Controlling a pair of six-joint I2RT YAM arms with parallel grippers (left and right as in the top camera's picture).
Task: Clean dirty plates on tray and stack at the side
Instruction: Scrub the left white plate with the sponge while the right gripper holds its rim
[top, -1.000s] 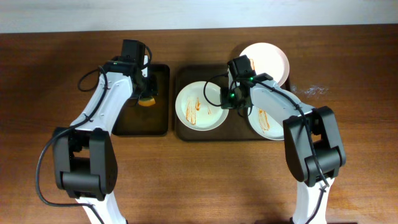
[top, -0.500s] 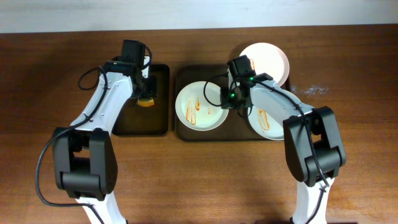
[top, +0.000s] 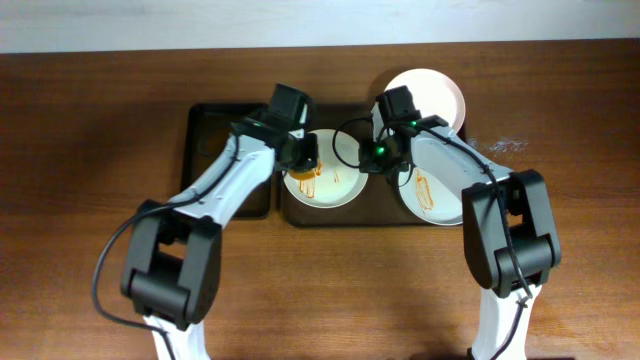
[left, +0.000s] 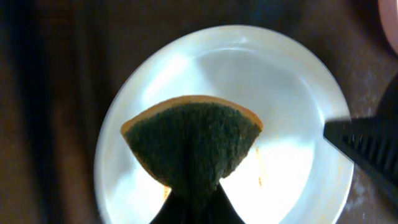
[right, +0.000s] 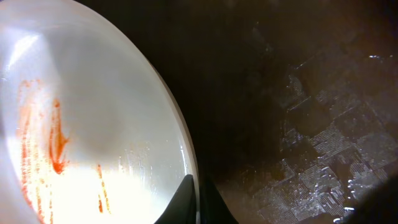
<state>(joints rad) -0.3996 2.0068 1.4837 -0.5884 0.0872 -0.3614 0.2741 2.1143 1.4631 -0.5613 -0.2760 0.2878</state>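
Wood table (top: 80, 200); dark tray (top: 340, 218) mid-table w/ 3 plates. Left plate (top: 335, 182): orange-red sauce streaks; right tool (right: 198, 194) pinches its right rim. Right plate (top: 425, 200) streaked too. Sauce-streaked plate (top: 440, 95) at tray's far-right corner. Left tool (left: 193, 208) clamps green, orange-edged sponge (left: 193, 140) above left plate.

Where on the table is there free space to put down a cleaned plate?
Bare table lies left of the small tray and in front of both trays. The small tray looks bare too. The big tray is crowded: three dirty plates, sponge, left gripper, right gripper.
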